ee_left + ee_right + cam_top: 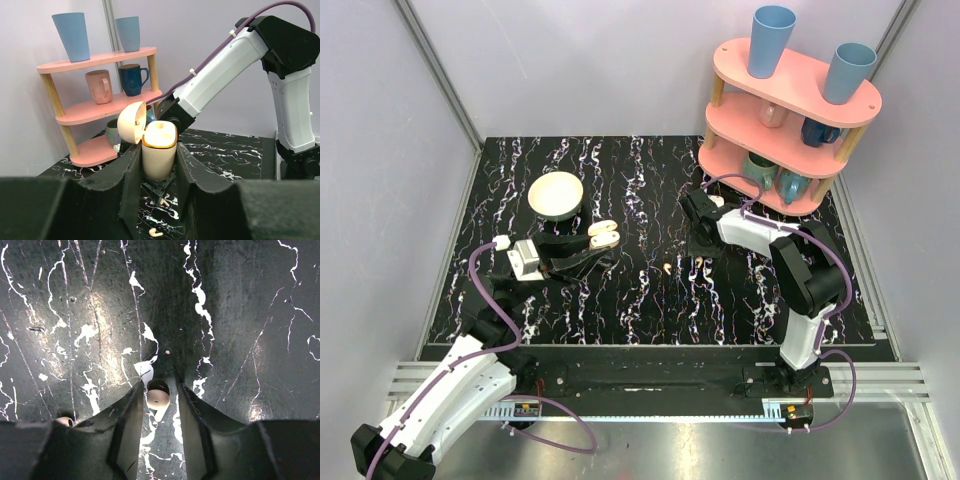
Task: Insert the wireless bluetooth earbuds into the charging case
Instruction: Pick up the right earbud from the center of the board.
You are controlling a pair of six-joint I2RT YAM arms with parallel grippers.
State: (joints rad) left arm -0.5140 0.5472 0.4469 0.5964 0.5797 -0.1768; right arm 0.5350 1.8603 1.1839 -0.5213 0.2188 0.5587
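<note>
One downturned right pincer (160,386) astride earbud (158,399)

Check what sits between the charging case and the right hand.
One loose earbud on the tabletop, roughly between the charging case and the right hand; otherwise bare. Clearest in the top view.

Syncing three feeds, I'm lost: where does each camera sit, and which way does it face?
Top external: above and behind the bases, looking down on the table; left arm and right arm show.
Left wrist: low, facing across the table to the shelf; left pincer clamps the charging case.
Right wrist: looking straight down; right pincer straddles an earbud.
Shared: top and left wrist both show the charging case and shelf.
</note>
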